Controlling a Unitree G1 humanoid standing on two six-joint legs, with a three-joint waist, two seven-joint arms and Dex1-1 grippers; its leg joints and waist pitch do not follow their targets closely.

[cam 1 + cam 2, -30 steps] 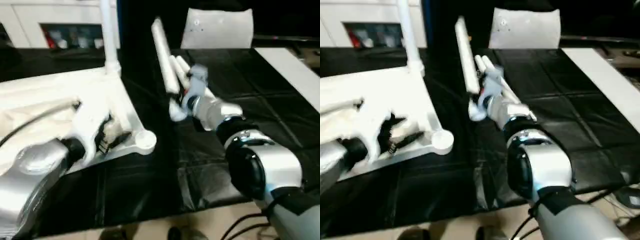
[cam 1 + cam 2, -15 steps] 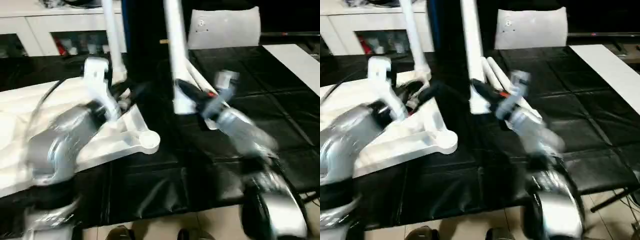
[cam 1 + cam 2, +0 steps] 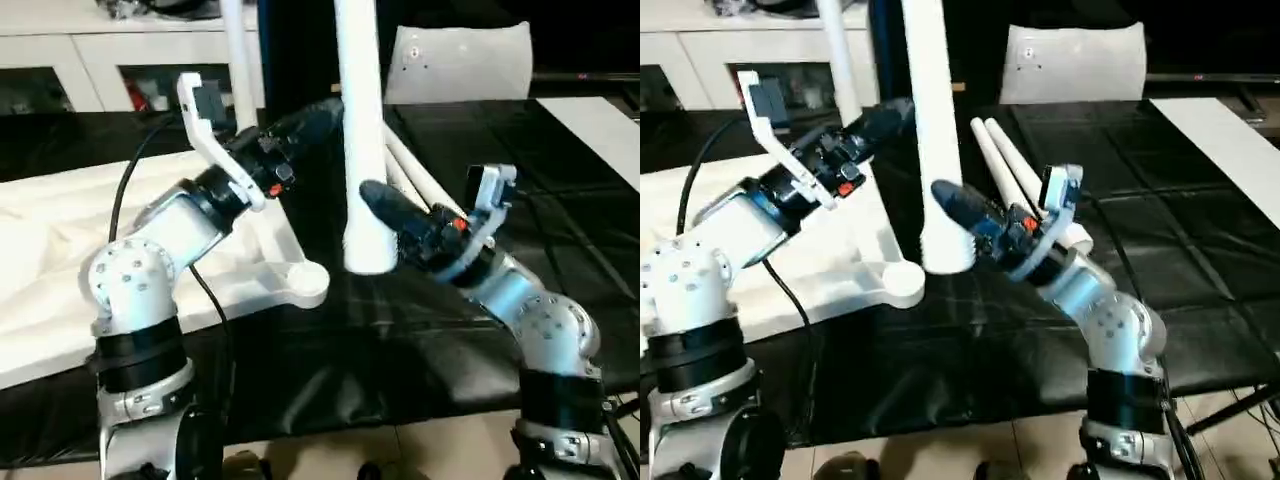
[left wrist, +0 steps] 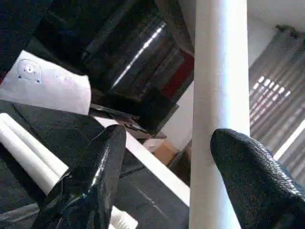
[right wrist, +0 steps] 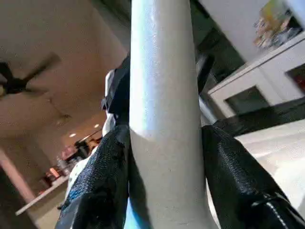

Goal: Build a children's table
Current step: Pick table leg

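The table top [image 3: 60,270] lies upside down on the left half of the black tabletop [image 3: 300,370], one leg [image 3: 238,60] already upright in its far corner socket at about 12 o'clock from the free near socket [image 3: 303,284]. The left tool [image 3: 300,125] reaches in from 9 o'clock toward the raised leg [image 3: 360,130]; in its wrist view the leg stands between two spread fingers [image 4: 252,181], seemingly not yet pinched. The right tool [image 5: 164,157] comes from 4 o'clock and is clamped on that leg near its thick lower end, fingers [image 5: 233,176] pressed to both sides.

The held leg's long axis runs near vertical, its open end hanging just at 3 o'clock of the near socket and above the tabletop. So the coming move turns on shifting that end toward 9 o'clock and down; the right arm carries it, the left is farther from the socket.

Count: one table top, one fitted leg, one held leg, two spare legs [image 3: 1005,160] lying side by side beyond the right arm.
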